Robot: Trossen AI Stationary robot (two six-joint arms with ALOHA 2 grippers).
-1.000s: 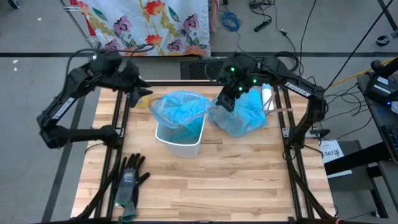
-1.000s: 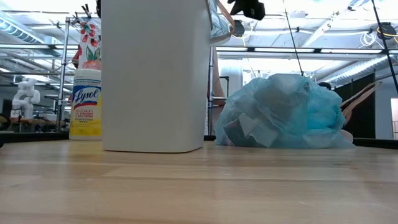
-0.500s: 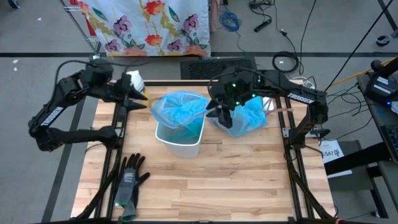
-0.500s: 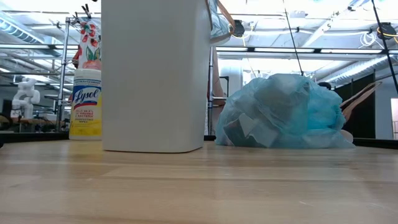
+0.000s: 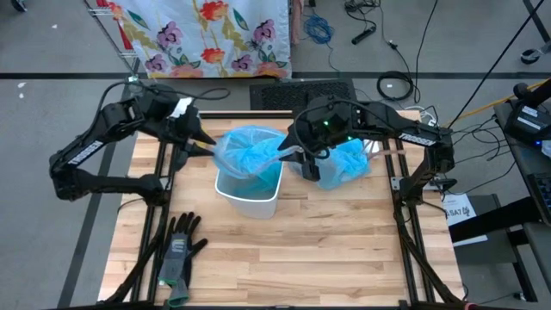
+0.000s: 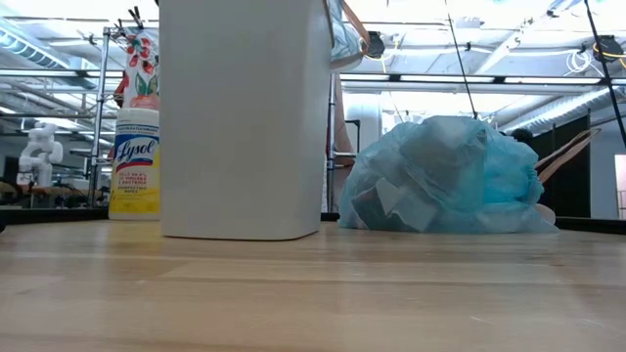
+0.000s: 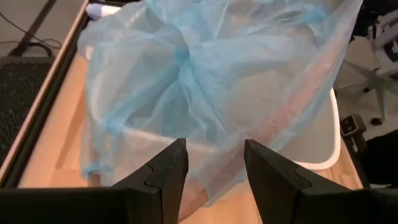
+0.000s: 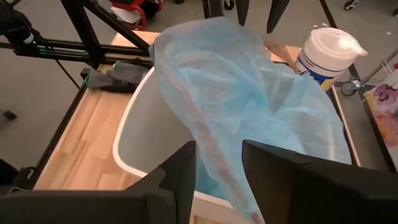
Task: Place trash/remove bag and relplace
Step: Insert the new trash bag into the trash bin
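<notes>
High view: left gripper (image 5: 209, 145) and right gripper (image 5: 293, 153), fingers apart, flanking blue liner (image 5: 250, 148) over white bin (image 5: 248, 200); fabric between fingers, grip uncertain; bin contents hidden.

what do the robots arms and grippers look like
Two dark, near-black jointed arms of slim tube links and bulkier joints. The right arm carries small green lights near its wrist, white lettering along one link and a thin black cable. The left arm partly hides a white canister lid near its wrist. Both grippers' jaws are black, blocky and angular.
</notes>
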